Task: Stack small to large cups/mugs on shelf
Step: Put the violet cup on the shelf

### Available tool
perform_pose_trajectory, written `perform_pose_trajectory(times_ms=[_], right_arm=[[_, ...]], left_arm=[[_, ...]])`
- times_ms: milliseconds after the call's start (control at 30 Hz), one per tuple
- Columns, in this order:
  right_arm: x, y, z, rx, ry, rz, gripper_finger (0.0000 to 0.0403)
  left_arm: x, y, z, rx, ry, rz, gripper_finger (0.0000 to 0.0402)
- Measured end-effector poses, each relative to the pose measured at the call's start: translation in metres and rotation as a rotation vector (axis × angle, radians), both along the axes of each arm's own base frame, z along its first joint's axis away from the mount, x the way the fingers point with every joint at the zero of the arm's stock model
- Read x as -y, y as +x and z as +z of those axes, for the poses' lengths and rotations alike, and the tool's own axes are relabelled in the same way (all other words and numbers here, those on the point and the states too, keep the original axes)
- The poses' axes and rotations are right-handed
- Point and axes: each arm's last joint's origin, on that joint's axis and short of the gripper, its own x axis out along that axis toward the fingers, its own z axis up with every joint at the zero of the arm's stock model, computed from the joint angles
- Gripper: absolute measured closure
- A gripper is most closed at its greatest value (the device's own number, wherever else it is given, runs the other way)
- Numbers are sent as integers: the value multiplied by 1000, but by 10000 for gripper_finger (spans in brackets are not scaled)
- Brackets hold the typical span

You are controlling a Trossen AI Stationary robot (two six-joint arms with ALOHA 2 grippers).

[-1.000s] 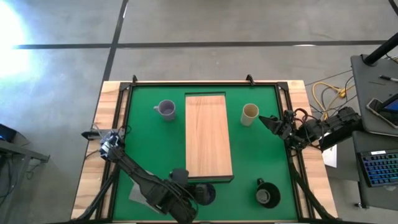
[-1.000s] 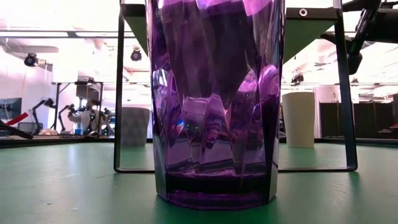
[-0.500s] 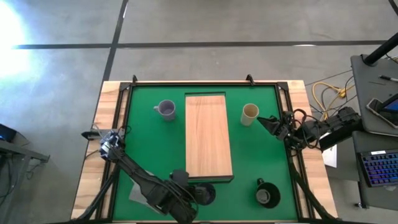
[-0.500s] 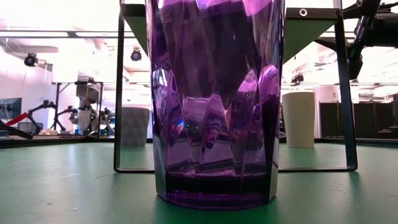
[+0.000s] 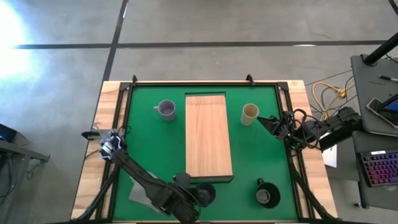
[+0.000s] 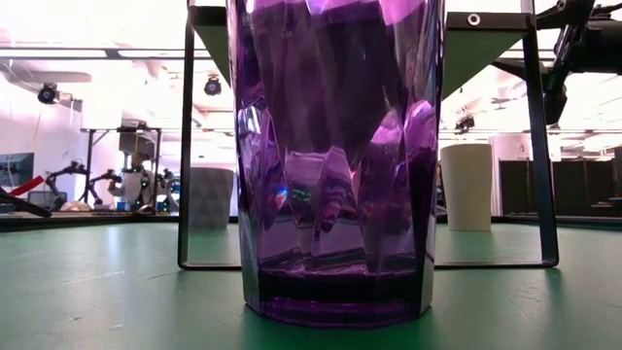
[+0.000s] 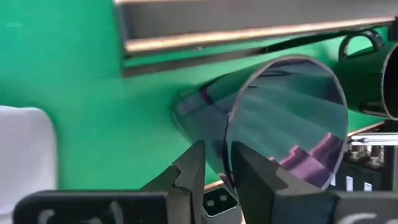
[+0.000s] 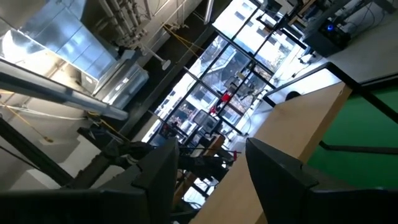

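Your purple tumbler is translucent and faceted, darker at its thick base, standing on the green mat and filling the centre of the low view with its rim cut off at the top. In the high view it sits at the bottom centre, just below the shelf, mostly hidden under the left gripper, whose part-open fingers are coming down about its rim. The right gripper hangs at the right edge near the cream cup, fingers spread.
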Motion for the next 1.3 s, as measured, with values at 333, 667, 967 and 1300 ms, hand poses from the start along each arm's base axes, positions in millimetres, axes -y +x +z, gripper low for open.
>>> perform_pose_trajectory(times_ms=[333,667,967,1300], right_arm=[[0,0,0,2,2,0,220],[0,0,0,2,2,0,220],[0,0,0,0,1,0,220],[0,0,-2,-17,-5,0,220]], left_arm=[[-6,6,-11,9,16,24,338],[-9,9,-11,7,0,31,369],[-7,10,-10,6,-47,8,399],[-13,5,45,213,-7,-70,401]])
